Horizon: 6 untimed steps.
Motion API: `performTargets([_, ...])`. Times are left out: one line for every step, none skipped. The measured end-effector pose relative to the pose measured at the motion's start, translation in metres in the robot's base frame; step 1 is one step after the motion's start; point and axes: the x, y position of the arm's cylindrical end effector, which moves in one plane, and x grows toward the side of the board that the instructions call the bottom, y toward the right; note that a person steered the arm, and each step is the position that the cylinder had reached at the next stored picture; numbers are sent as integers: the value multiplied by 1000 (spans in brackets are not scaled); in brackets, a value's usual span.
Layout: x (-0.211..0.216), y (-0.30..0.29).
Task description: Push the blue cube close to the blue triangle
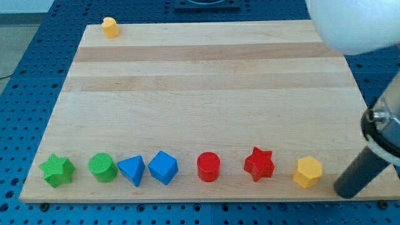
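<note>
Blue cube [163,167] sits in the row along the view's bottom edge of the wooden board [206,81], and it is already just beside the blue triangle [132,170] on its left — their facing corners look as though they touch or very nearly do, though I cannot say which. Judged from that, the task seems close to finished, or wants only a slight nudge leftward. The rod is well away from both: my tip [344,189] rests down at the view's lower right, at or just past the board's edge, to the right of the yellow hexagon [308,172]. There is no gripper on this arm to open or close, so nothing is held; the rod only pushes. To reach the cube from where it stands, the tip would have to pass the yellow hexagon, the red star [259,164] and the red cylinder [208,167], which all lie in the same row between them — a straight run along it would likely scatter them. Beyond the triangle come the green cylinder [102,167] and green star [57,171], and a small yellow block [110,27] stands alone at the top left corner.
</note>
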Motion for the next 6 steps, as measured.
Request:
performTargets([0, -10])
performTargets([0, -16])
performTargets([0, -40])
performTargets([0, -130])
performTargets([0, -235])
performTargets([-27, -268])
